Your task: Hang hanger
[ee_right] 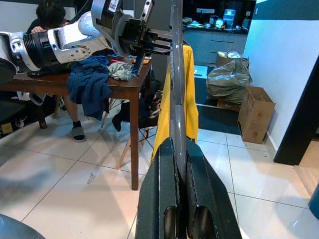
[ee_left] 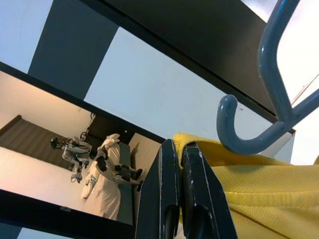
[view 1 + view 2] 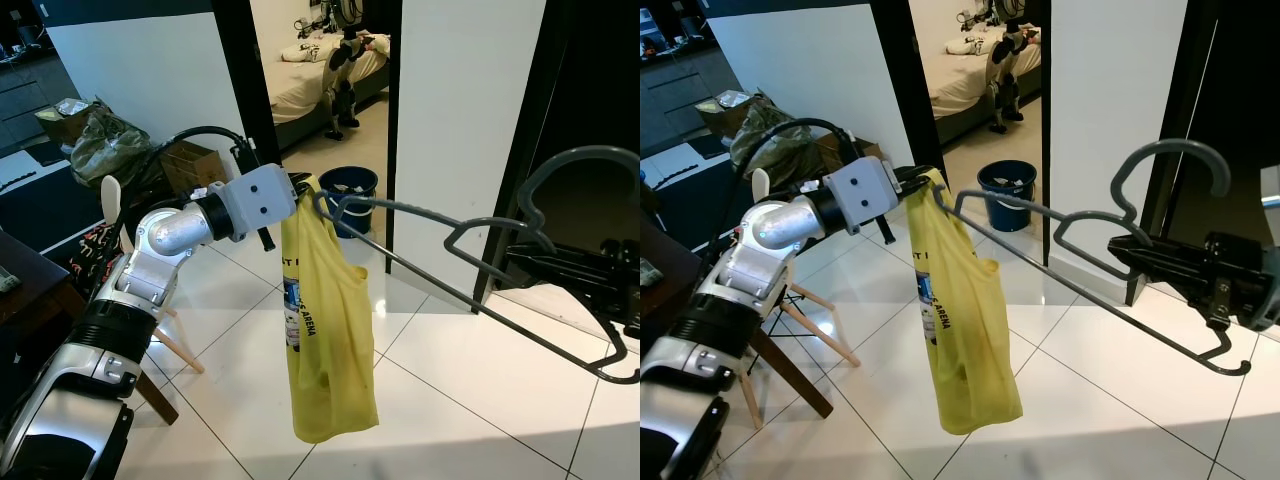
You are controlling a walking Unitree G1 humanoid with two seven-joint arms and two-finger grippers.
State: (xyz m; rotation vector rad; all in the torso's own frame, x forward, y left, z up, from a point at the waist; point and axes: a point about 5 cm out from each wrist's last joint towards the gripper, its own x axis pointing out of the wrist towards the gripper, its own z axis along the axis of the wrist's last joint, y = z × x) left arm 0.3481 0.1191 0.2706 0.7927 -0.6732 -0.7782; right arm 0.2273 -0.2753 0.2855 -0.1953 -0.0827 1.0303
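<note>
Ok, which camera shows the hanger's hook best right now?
The right eye view: the whole hook shows against the dark doorway, above the right end effector. The left eye view shows it too, near the frame edge. The left wrist view shows just the hanger's curled end.

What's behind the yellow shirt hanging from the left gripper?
Behind the yellow shirt in the left gripper lies white tiled floor, with a blue bucket in the doorway beyond. The floor directly behind the cloth is hidden from view.

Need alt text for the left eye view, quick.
The left gripper pinches a yellow shirt beside one end of a grey hanger, while the right gripper clamps the hanger near its hook. Behind, a doorway shows a blue bin.
</note>
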